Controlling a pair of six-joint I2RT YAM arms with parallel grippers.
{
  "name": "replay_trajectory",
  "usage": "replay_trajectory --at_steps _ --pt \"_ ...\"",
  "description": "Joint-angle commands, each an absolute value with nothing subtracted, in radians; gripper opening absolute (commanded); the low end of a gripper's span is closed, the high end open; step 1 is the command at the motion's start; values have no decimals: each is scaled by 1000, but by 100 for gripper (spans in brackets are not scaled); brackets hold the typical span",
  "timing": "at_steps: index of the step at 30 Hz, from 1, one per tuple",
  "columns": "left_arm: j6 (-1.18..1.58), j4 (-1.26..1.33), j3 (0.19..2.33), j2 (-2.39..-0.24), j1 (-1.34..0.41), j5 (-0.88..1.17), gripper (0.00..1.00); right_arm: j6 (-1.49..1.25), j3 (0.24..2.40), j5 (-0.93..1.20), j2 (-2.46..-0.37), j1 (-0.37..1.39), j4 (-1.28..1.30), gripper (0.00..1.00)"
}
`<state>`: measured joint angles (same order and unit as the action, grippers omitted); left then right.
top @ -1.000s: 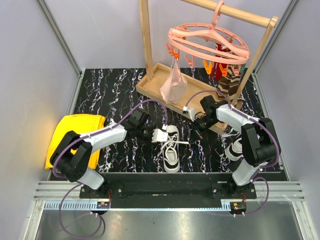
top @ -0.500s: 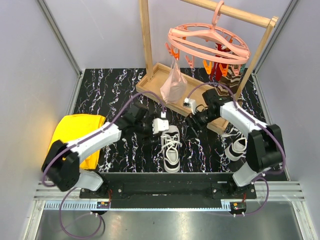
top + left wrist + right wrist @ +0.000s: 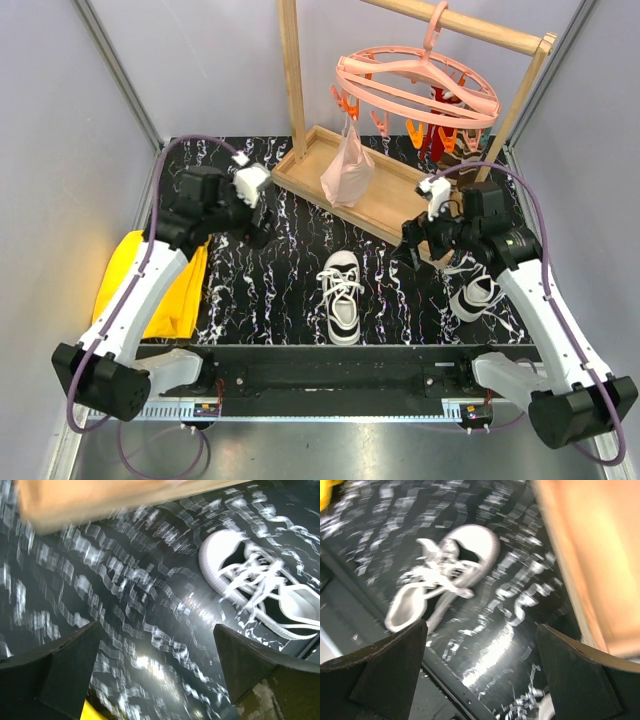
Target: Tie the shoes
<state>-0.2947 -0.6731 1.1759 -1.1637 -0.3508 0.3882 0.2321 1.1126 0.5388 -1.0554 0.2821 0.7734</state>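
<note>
Jaws on both arms stand wide and hold nothing. The left gripper (image 3: 256, 225) hangs over the marbled table (image 3: 260, 290) at about 10 o'clock from the middle shoe, and the right gripper (image 3: 418, 250) hovers at roughly 2 o'clock from it. Each wrist view shows dark fingers spread with nothing held between them. The middle shoe (image 3: 342, 297) lies near the front edge along the 12-to-6 line, with its laces (image 3: 343, 284) gathered across the top. Whether they form a finished bow is too small and too smeared to tell. The second shoe (image 3: 476, 292) sits at 4 o'clock from the right gripper, just beside it and partly hidden by the forearm, with a strand of white lace showing at its 11 o'clock side, close to the wooden rack base (image 3: 385, 205). A yellow cloth (image 3: 165, 290) lies at 8 o'clock from the left gripper, well apart from both shoes. As I judge it, the arms are between grasps, so the next pinch matters most. Each gripper should come down on one lace end, gripping the strand itself, not the eyelets. The pull should be outward toward 9 and 3 o'clock together, so the light shoe does not slide or twist. A loose loop snagging a finger is the likely fault.
</note>
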Motion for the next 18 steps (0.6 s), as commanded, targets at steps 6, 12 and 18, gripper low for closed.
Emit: replay_trajectory --at_steps 6,12,18 --pt "-34 -838 1108 -1143 -132 298 99 121 983 423 -953 92 738 100" --pt "-6 -807 1025 -1057 -127 160 99 87 934 492 -904 15 707 100" --pt "-9 -795 1034 -1023 -124 138 99 95 943 512 -905 11 707 100"
